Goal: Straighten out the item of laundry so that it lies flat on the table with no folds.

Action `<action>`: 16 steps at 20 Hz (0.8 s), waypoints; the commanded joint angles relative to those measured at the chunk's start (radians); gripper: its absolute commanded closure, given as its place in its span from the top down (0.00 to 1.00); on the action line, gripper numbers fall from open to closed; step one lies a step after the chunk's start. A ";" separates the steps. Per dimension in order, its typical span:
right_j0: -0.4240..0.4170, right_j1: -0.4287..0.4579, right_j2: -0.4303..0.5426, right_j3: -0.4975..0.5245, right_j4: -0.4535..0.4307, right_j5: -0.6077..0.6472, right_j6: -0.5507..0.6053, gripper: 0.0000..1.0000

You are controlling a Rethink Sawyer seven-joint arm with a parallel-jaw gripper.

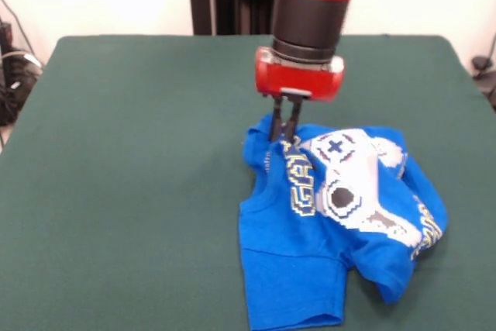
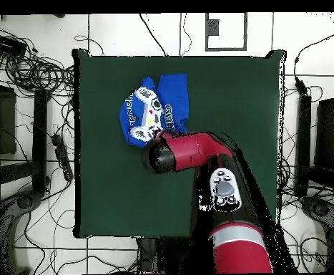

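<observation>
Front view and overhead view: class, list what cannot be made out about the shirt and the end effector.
- End effector: the overhead view hides it under the arm; the front view leaves unclear whether it pinches cloth.
- T-shirt: the lettering is broken by folds; the front view's bottom edge may crop the hem.
- In the overhead view the arm covers one shirt edge.

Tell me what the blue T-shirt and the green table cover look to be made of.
The bright blue printed T-shirt looks like soft knit fabric, probably cotton: it bunches in limp folds with a matte surface. The dark green table cover looks like felt-like cloth: flat, dull, no shine or visible weave. The black pincer touches the shirt's far edge.
</observation>
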 commanded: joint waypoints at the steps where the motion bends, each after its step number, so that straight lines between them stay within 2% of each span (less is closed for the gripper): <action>1: -0.196 -0.018 0.137 0.165 0.017 0.051 -0.082 0.00; 5: -0.344 -0.076 0.204 0.229 -0.002 0.107 -0.175 0.00; 8: -0.434 -0.122 0.216 0.252 -0.033 0.137 -0.229 0.00; 16: -0.588 -0.249 0.237 0.345 -0.072 0.191 -0.285 0.00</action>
